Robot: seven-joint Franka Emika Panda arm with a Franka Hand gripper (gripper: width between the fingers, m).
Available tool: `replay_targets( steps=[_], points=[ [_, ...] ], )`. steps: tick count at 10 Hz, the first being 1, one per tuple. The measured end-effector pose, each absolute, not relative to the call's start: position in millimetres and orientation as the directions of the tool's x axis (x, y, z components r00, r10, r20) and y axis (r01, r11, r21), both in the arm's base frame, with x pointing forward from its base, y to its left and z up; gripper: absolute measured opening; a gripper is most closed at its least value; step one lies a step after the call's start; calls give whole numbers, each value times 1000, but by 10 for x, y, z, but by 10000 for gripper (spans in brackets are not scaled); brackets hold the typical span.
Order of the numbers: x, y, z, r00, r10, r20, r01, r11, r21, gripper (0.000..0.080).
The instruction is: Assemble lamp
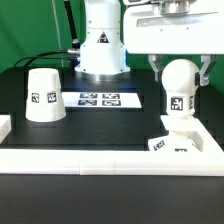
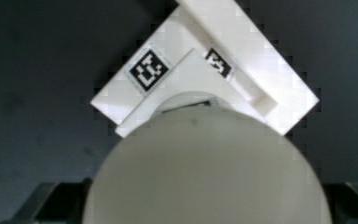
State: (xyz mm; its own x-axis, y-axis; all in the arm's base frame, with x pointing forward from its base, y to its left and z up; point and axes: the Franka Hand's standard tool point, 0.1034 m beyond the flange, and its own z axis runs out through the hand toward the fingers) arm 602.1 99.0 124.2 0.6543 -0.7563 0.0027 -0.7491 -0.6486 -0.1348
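Note:
The white ball-shaped bulb (image 1: 179, 85) with a square tag stands upright on the low sloped base (image 1: 186, 142) at the exterior view's right. My gripper (image 1: 179, 72) is around the bulb's upper part, fingers on both sides, shut on it. In the wrist view the bulb (image 2: 197, 160) fills the near field and hides most of the fingers; the tagged base (image 2: 211, 60) lies beyond it. The truncated-cone shade (image 1: 43, 95) stands on the table at the exterior view's left, apart from the gripper.
The marker board (image 1: 98, 99) lies flat in the middle, behind. A white raised rail (image 1: 100, 158) runs along the front edge, with a white block (image 1: 4, 127) at the left. The white robot body (image 1: 100, 45) stands at the back.

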Motion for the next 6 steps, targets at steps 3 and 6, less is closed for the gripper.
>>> replay_targets(
  steps=[3,6],
  points=[
    [6017,981,1229,589,-808,-21,-802,-581,-140,579],
    [6001,1013,1199,667,-745,-10,-739,-659,-137,687]
  ],
)
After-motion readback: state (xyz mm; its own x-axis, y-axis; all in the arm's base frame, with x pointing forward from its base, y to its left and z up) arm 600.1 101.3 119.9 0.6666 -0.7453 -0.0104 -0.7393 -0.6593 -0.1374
